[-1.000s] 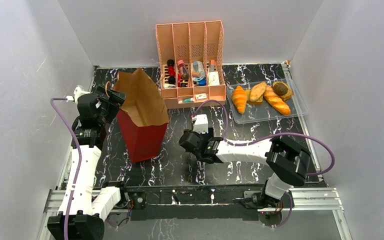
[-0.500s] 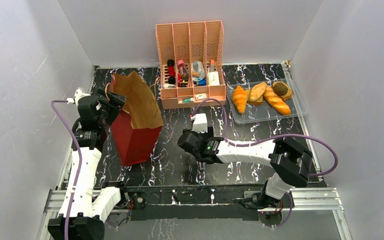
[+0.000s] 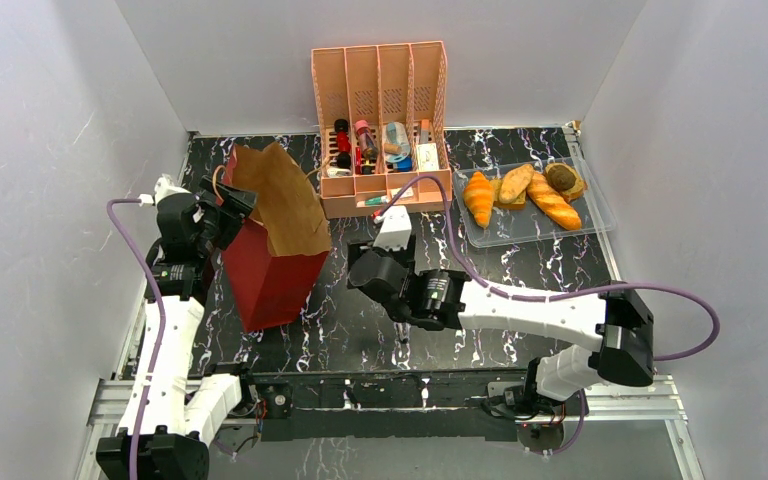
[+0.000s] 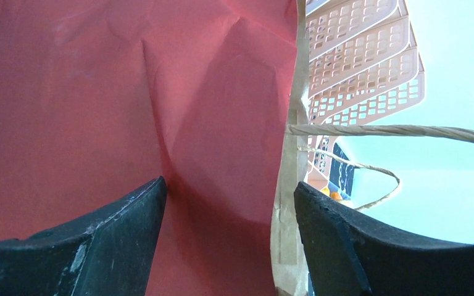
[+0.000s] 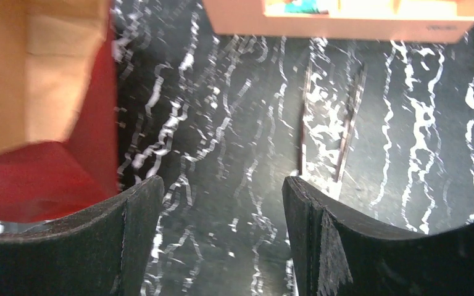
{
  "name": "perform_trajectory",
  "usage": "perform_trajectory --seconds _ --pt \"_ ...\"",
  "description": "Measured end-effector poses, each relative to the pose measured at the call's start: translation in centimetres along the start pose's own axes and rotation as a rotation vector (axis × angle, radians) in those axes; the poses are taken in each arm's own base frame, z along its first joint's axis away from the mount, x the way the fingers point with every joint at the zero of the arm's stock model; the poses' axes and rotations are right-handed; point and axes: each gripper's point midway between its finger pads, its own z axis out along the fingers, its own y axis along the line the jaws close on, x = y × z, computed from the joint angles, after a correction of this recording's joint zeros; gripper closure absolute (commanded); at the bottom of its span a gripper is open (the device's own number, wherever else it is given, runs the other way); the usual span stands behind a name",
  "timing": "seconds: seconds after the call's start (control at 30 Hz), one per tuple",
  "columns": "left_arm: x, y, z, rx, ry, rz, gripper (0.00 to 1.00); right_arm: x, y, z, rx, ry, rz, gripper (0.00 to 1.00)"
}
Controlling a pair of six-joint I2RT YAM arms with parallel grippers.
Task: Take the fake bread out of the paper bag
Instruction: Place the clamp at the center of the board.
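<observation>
1. Leaning at the left of the table, a tall kraft paper bag point(image 3: 270, 235), creased tan above and matt red below, tilts on its base, and its tan inside shows from overhead.
2. The left gripper point(image 3: 228, 205) sits at the bag's upper left edge. In the wrist view its black fingers point(image 4: 99, 246) stand spread, with the wrinkled red wall and a tan seam lying in the gap, unpinched. A thin twisted-paper loop handle point(image 4: 395, 131) curls just beside them.
3. The right gripper point(image 3: 370, 264) hangs over the black, white-veined marble-look table point(image 3: 480, 260), near the bag's right side. Its jaws are parted, and only the tabletop shows between them.
4. The fake bread point(image 3: 520, 195) lies in a shallow clear plastic tray point(image 3: 600, 215) at the far right, well apart from the bag. An orange ridged croissant point(image 3: 478, 197), a brown oval slice point(image 3: 516, 184), a golden slashed baguette point(image 3: 553, 202) and a dark round piece point(image 3: 563, 178) are packed side by side.
5. A pink slotted plastic organizer point(image 3: 380, 95) stands at the far edge, between bag and tray, with small bottles and boxes in its compartments.
</observation>
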Motion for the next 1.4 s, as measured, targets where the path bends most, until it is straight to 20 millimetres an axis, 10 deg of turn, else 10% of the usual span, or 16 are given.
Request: perform_trajectory --seconds 0.33,0.87,1.13,1.23,1.4 --pt "0.3 -0.2 0.0 0.019 0.017 0.013 0.27 -6.4 5.5 -0.3 -0.09 -0.1 0.071 0.33" --pt "0.7 -0.4 0.0 0.035 0.036 0.029 0.28 -9.1 5.4 5.7 -0.041 -0.086 0.105 0.34" --pt "0.6 -0.7 0.1 0.048 0.038 0.029 0.28 -6.5 7.3 7.9 -0.082 -0.012 0.078 0.39" --pt "0.6 -0.9 0.2 0.057 0.04 0.029 0.28 -5.0 7.9 8.5 -0.095 0.024 0.066 0.51" --pt "0.8 -1.2 0.2 0.071 0.049 0.027 0.26 -3.2 8.4 9.3 -0.11 0.068 0.064 1.0"
